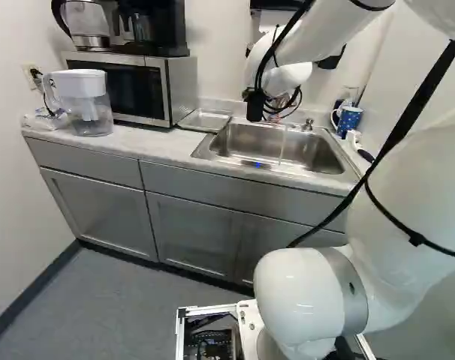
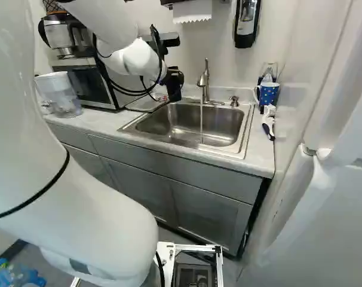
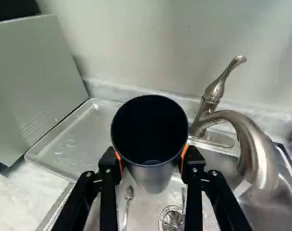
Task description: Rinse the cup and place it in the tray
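Countertop [image 1: 149, 142] bears one sink [image 2: 223, 122], one tray [image 3: 78, 139]; one gripper [image 2: 174, 81] clamps one cup [image 3: 150, 125].

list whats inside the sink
In the sink: a spoon, the drain, a thin handle beside it, and running water. The cup and gripper cover part of the basin in the wrist view; what's behind them can't be seen there.
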Available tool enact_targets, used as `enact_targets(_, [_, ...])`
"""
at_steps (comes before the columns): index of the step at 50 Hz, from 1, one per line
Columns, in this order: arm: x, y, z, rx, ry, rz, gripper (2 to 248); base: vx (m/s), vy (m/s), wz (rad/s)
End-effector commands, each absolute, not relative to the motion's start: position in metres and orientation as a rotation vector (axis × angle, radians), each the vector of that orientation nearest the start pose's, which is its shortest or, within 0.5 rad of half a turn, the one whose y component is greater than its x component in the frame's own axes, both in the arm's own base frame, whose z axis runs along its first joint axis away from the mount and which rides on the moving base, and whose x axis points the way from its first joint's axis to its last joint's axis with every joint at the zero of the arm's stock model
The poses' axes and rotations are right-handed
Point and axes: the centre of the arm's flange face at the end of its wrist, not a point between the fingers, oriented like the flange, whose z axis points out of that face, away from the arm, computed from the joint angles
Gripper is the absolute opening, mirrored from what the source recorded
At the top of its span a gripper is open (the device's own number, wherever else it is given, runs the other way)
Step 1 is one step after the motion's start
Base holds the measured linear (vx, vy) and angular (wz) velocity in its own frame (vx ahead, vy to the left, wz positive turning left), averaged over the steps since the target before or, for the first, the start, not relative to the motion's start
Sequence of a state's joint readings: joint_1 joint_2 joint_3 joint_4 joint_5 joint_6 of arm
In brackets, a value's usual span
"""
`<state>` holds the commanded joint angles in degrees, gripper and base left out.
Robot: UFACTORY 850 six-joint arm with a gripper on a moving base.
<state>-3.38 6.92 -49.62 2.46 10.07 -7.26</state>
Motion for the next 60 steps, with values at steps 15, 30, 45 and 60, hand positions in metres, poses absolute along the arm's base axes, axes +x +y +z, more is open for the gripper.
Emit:
enact_targets(15, [0.473, -0.029, 0.606, -2.704, -0.043, -1.770, 125, 0.000, 0.000, 0.000])
enact_targets(30, [0.473, -0.029, 0.606, -2.646, 0.113, -1.739, 125, 0.000, 0.000, 0.000])
enact_targets(45, [0.474, -0.028, 0.606, -2.640, 0.124, -1.735, 125, 0.000, 0.000, 0.000])
enact_targets(60, [0.495, -0.013, 0.606, -2.629, 0.081, -1.723, 125, 0.000, 0.000, 0.000])
